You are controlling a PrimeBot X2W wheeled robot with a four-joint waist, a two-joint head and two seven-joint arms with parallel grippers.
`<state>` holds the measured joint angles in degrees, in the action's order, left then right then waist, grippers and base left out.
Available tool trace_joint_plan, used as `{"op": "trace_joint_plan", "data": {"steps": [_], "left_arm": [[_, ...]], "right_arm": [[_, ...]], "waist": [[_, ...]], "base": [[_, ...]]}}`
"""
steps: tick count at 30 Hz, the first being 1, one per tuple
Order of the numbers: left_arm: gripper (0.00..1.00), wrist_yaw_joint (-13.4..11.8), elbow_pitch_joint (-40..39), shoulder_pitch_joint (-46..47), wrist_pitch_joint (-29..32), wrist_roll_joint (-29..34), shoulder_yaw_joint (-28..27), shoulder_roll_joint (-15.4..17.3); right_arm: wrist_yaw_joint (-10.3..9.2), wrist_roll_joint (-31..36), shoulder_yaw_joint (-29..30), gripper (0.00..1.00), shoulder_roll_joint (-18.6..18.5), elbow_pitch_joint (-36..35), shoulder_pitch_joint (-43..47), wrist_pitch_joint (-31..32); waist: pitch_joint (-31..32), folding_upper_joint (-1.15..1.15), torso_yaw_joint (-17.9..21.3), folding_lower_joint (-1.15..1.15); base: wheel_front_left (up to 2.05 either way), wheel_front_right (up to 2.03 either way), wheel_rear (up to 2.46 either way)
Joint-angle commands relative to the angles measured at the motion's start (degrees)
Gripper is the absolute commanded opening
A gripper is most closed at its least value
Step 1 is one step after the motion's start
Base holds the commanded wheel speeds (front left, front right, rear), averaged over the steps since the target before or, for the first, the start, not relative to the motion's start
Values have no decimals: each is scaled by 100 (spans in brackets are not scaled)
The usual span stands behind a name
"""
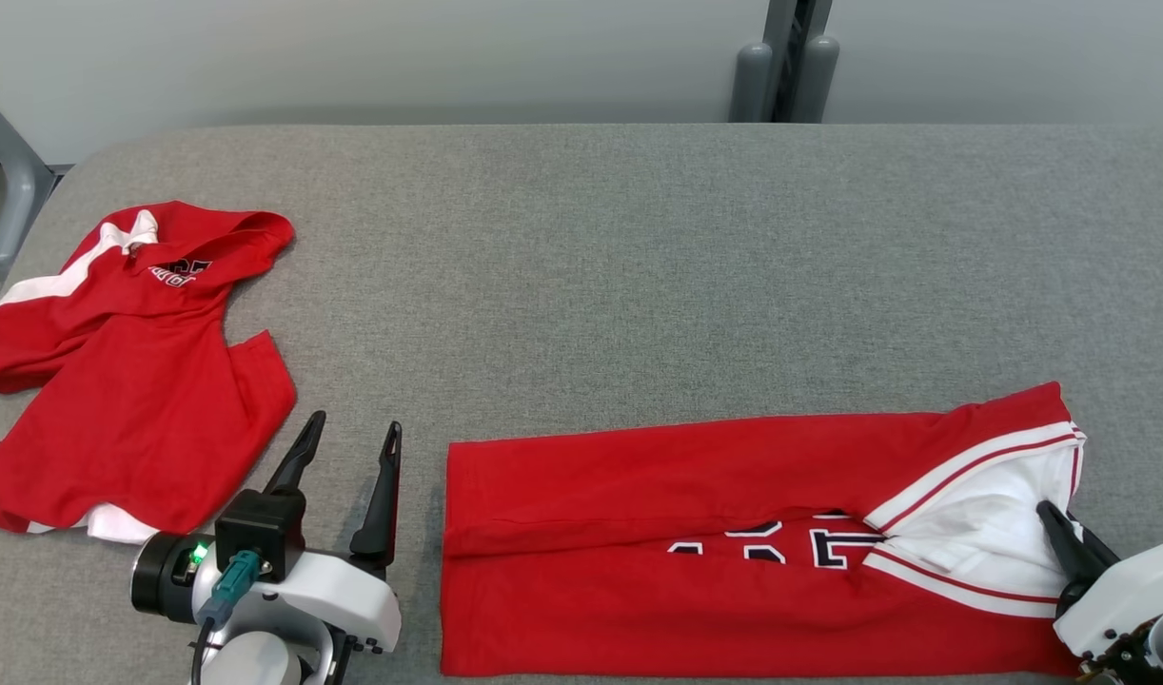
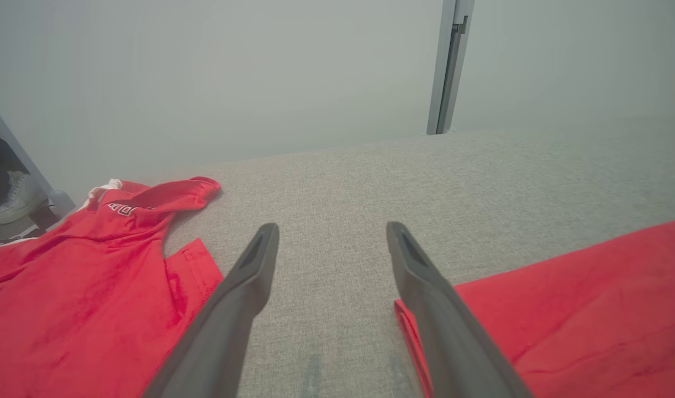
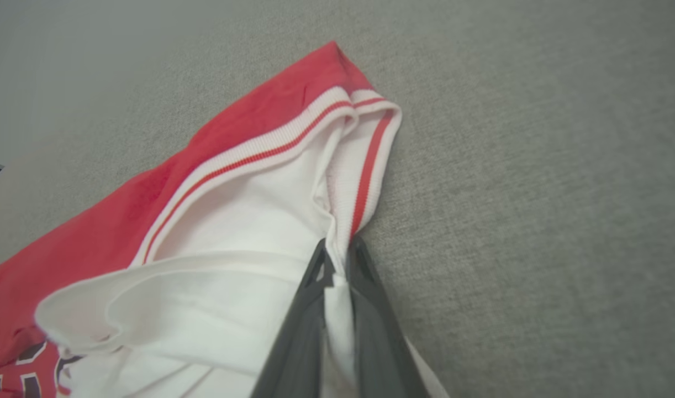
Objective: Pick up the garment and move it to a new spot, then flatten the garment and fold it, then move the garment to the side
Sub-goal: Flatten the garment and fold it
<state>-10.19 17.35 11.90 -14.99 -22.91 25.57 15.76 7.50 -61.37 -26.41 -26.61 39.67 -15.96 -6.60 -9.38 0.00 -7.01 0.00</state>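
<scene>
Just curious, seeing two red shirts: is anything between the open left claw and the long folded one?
Nothing visible. The left gripper is open over bare table beside the folded garment; the crumpled garment lies on its other side.

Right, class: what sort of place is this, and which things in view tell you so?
Probably a robot lab's garment-folding station: a grey padded table, a folded red jersey and a crumpled red jersey, bare wall behind.

white arm shells [image 1: 339, 595], long dark fingers [image 1: 382, 495], black wrist block [image 1: 258, 528] w/ green led [image 1: 199, 552], teal plug [image 1: 234, 576] & cable [image 1: 198, 655].
</scene>
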Motion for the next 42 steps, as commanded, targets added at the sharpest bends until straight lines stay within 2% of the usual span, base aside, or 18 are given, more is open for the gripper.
{"op": "trace_joint_plan", "data": {"steps": [1,12,17,21,27,34,40,42], "left_arm": [[100,25,19,-54,-16,47,-44,4],[100,147,109,-62,-16,178,-164,-109],[100,169,117,-57,-17,235,-230,-139],[100,285,157,-128,-16,65,-365,-217],[100,285,166,-218,-16,135,-488,-253],[100,310,150,-304,-16,196,-615,-283],[100,360,154,-308,-16,237,-762,-277],[100,356,152,-320,-16,258,-807,-295]], "right_arm": [[-2,-56,-41,0,-55,55,-36,-26],[-2,-278,37,0,-614,292,-419,-134],[-2,-267,16,0,-1018,480,-597,-52],[-2,-315,-84,0,-1164,414,-671,66],[-2,-417,-306,0,-1120,-110,-722,311],[-1,-562,-557,0,-1053,-1026,-682,892],[-1,-988,-441,0,-682,-1714,-566,1435],[-1,-1164,-300,0,-489,-1713,-468,1640]], "waist": [[0,0,4,0],[7,0,11,0],[6,0,12,0],[101,0,62,0],[334,0,247,0],[510,0,478,0],[570,0,598,0],[583,0,611,0]], "base": [[0,0,0],[0,0,0],[0,0,0],[0,0,0],[0,0,0],[0,0,0],[0,0,0],[0,0,0]]}}
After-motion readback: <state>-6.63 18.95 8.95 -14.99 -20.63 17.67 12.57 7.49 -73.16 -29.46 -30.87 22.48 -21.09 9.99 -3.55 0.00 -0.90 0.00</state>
